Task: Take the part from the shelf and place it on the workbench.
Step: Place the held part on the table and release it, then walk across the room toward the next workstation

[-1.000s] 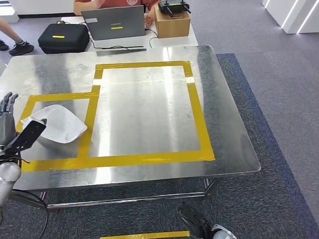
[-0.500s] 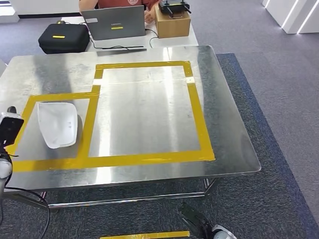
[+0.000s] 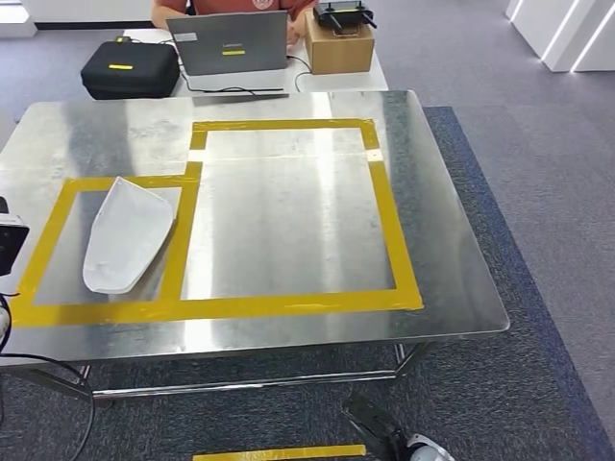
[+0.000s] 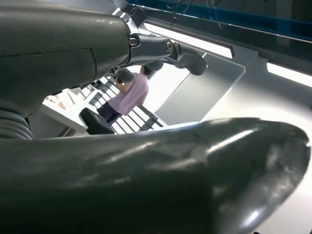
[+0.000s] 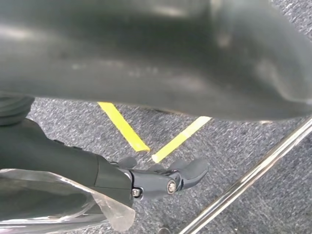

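My left hand (image 4: 110,146) holds nothing: in my left wrist view the thick grey thumb and a dark finger (image 4: 165,48) stretch apart with open air between them, and past them I see bright ceiling lights and a person in a pale purple top (image 4: 130,92). In my head view that arm sits at the near left edge of the table (image 3: 450,288), where a dark block at my wrist (image 3: 11,240) shows, well clear of the part.

My right hand (image 5: 147,146) hangs low below the table's near edge. In my right wrist view its dark finger (image 5: 173,180) is extended over the grey carpet (image 5: 239,141), above two yellow floor tape strips (image 5: 125,126), with a chrome table leg bar (image 5: 250,180) beside it. Nothing is gripped there, and the fingers are not curled in. Some clear plastic film (image 5: 55,195) lies around the base of that hand.

The white part (image 3: 127,235) lies flat on the metal table, inside the smaller yellow tape rectangle (image 3: 109,312) at the left, apart from both my hands. A larger yellow tape square (image 3: 395,230) adjoins it on the right.

Beyond the table's far edge stands a white desk with an open grey laptop (image 3: 229,43), a black case (image 3: 131,69) and a cardboard box (image 3: 339,46) with a black device on top. A person in red (image 3: 225,8) sits behind the laptop.
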Robot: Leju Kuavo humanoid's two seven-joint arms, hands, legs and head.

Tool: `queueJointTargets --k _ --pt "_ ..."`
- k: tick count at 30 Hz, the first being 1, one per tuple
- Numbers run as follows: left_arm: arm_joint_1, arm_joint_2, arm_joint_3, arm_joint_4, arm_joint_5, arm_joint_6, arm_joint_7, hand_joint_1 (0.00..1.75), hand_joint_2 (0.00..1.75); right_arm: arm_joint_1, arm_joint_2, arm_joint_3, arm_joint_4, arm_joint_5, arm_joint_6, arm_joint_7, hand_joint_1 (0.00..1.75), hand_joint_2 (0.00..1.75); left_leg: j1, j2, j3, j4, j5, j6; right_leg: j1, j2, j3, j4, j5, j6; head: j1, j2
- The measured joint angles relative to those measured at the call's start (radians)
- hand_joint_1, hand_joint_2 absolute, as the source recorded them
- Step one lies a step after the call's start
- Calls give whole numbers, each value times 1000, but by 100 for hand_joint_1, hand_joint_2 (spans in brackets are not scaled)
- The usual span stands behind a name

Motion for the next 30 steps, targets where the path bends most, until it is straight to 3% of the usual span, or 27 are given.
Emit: queueJointTargets --k 2,3,4,6,8,9,12,14,17,18,19,20,22,24,27,28,30 --pt "9 1 0 -10 -16 8 0 0 0 1 0 1 0 -1 0 0 0 0 0 1 -7 0 4 0 -2 -2 -48 126 -61 5 2 0" --pt "15 1 0 -16 -23 11 2 0 0 2 0 1 0 -2 0 0 0 0 1 1 -10 0 7 -1 -3 -2 -57 159 -69 7 2 0" --pt "21 2 1 -22 -27 12 5 0 0 3 0 2 0 -3 0 0 0 0 2 1 -14 1 9 -4 -3 -3 -48 152 -56 8 3 0" --pt "29 5 7 -36 -33 16 10 0 0 2 -1 3 0 -6 -2 0 0 0 4 0 -21 4 15 -11 -6 -2 23 35 0 9 3 0" --pt "33 10 16 -51 -34 21 13 0 0 0 -1 3 0 -9 -2 0 0 0 5 -2 -31 10 21 -22 -5 6 95 -83 37 5 3 0" --pt "34 13 21 -58 -33 23 13 0 0 -1 -2 3 0 -10 -2 -1 0 0 4 -3 -35 12 25 -29 -4 11 109 -109 41 -1 4 0" --pt "44 23 35 -73 -28 27 14 0 0 3 -1 4 0 -14 -2 -1 0 0 4 -4 -43 14 35 -50 -2 11 99 -112 51 -24 3 0" --pt "52 29 45 -80 -23 27 15 0 0 5 0 4 0 -15 -3 -1 0 0 5 10 -60 56 -13 -60 -5 2 86 -114 66 -43 -2 0" --pt "62 31 53 -87 -18 27 15 0 0 7 -2 4 1 -16 -4 -1 0 0 7 29 -107 245 -145 -69 -1 -11 59 -113 87 -55 -8 0" --pt "67 31 55 -89 -17 27 15 0 0 7 -2 4 1 -17 -5 -1 0 0 7 30 -110 291 -164 -69 0 -14 49 -112 94 -56 -8 0" --pt "72 31 56 -90 -16 27 15 0 0 7 -2 5 1 -17 -5 -1 0 0 7 30 -99 303 -161 -68 1 -17 40 -111 101 -55 -8 0" --pt "75 31 58 -93 -15 27 15 0 0 7 -2 5 1 -17 -5 -1 0 0 6 30 -68 275 -143 -65 3 -19 31 -109 107 -54 -8 0" --pt "76 32 62 -101 -14 27 15 0 0 7 -1 6 1 -17 -5 -1 0 0 3 31 30 139 -106 -53 6 -23 17 -107 118 -49 -8 0" --pt "77 33 68 -111 -13 27 15 0 0 6 -1 6 1 -18 -7 -1 0 0 -2 33 100 26 -99 -42 9 -26 8 -106 130 -39 -7 0" --pt "84 33 76 -120 -1 29 13 0 0 7 -2 6 1 -23 -15 0 0 0 -6 35 105 -2 -90 -28 7 -26 2 -108 145 -19 -8 0" --pt "87 33 80 -124 7 31 11 0 0 8 -3 6 1 -26 -17 0 0 0 -4 36 99 -6 -81 -21 6 -23 -5 -100 133 -12 -8 0" --pt "99 31 88 -136 21 35 4 0 0 11 -5 6 1 -30 -20 1 0 0 0 39 81 -12 -59 -8 6 -16 -35 -32 62 -1 -6 0"
